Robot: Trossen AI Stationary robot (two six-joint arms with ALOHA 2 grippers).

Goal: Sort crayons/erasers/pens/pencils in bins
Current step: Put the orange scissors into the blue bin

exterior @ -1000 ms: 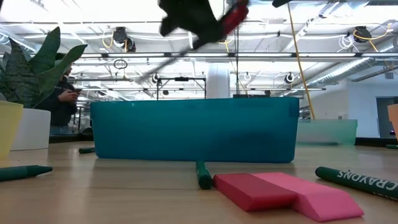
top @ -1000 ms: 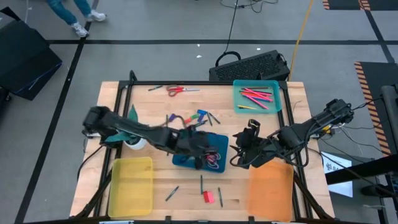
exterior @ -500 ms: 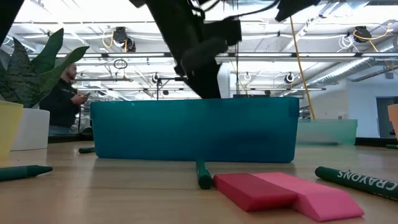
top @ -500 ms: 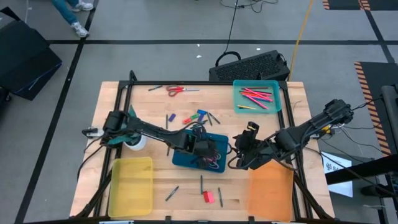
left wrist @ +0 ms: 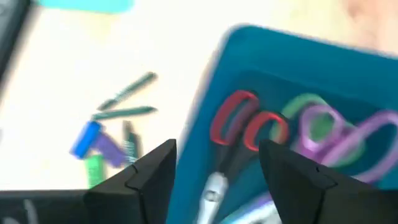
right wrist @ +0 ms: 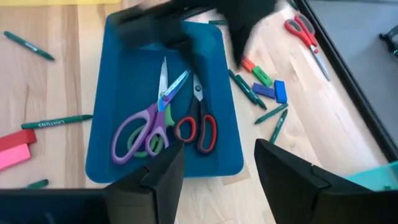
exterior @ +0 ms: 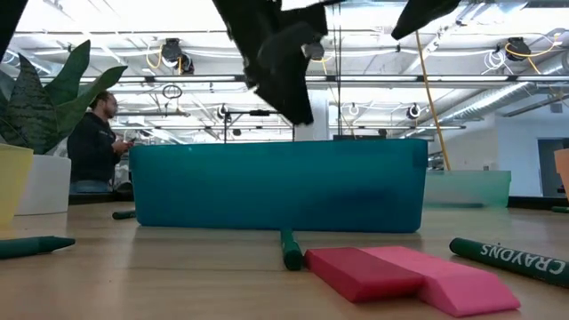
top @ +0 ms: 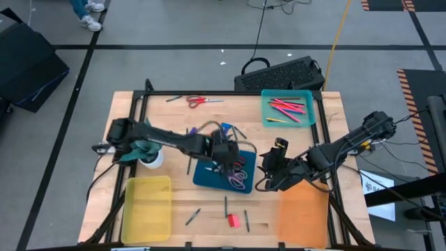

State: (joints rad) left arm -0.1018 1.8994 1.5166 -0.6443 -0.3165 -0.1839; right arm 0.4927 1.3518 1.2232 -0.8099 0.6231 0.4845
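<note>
Looking down from the high view: your left gripper [top: 224, 148] hangs over the 12 o'clock rim of the dark blue bin [top: 203, 176]. It's empty, fingers spread apart, touching nothing. That bin holds only scissors: a red-and-black-handled pair, a purple-handled pair and a green-handled pair [right wrist: 144, 134] under it.

Loose erasers [top: 221, 129] (blue, green, purple) sit just past that rim at 12 o'clock, mixed with dark crayons. My read: the arm is moving quickly through there because that cluster is the nearest unsorted pile.

Red and pink erasers [exterior: 409, 277] lie touching each other on the table [top: 174, 115] at 6 o'clock of the blue bin, between the yellow bin [top: 146, 209] and the orange bin [top: 303, 213].

Teal bin [top: 287, 108] at 1 o'clock holds red sticks.

Right gripper [top: 273, 167] waits at 3 o'clock of the blue bin, fingers parted, holding nothing.
</note>
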